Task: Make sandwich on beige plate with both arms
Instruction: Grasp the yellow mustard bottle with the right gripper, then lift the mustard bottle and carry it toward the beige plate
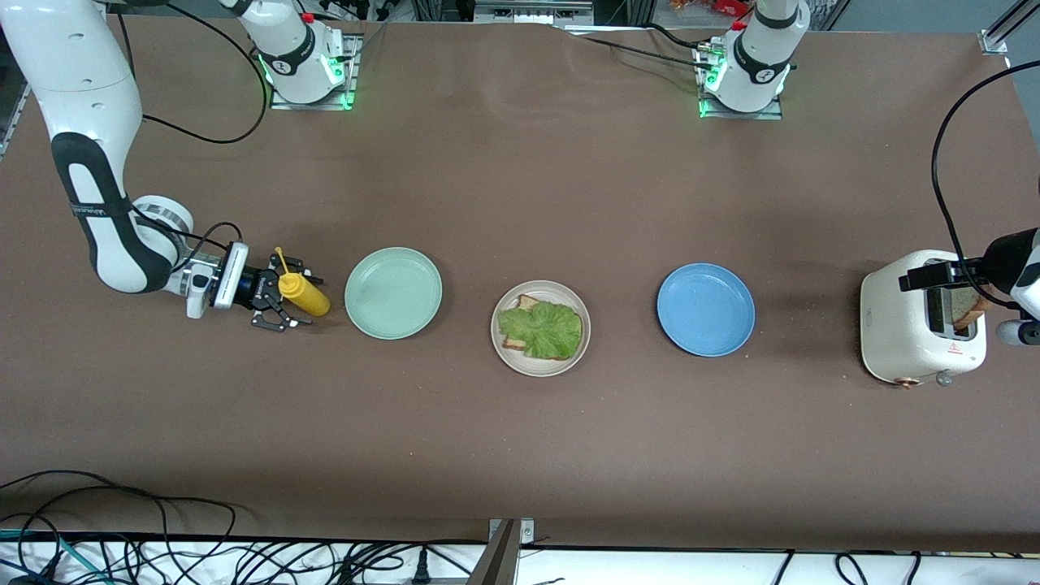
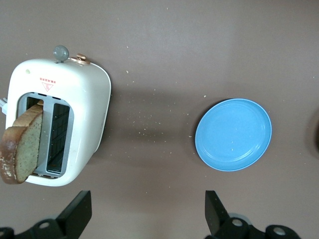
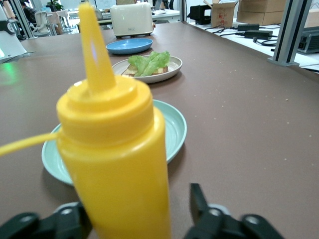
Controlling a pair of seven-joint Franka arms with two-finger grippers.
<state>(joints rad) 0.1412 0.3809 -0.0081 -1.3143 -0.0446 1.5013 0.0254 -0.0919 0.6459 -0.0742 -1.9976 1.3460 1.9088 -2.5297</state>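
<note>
Right gripper (image 1: 280, 307) starting to close around yellow bottle (image 1: 304, 294) beside mint plate (image 1: 393, 292), grip unconfirmed; off-centre squeeze may topple it. Left gripper (image 2: 144, 216) open, empty, over toaster (image 1: 922, 329).

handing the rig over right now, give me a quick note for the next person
Right gripper: around the yellow mustard bottle beside the mint-green plate, closing, grip not yet sure.
Left gripper: open above the toaster, where a bread slice sticks up.
Done: bread and lettuce on the beige plate.
Left: top slice. Blue plate unused.
</note>
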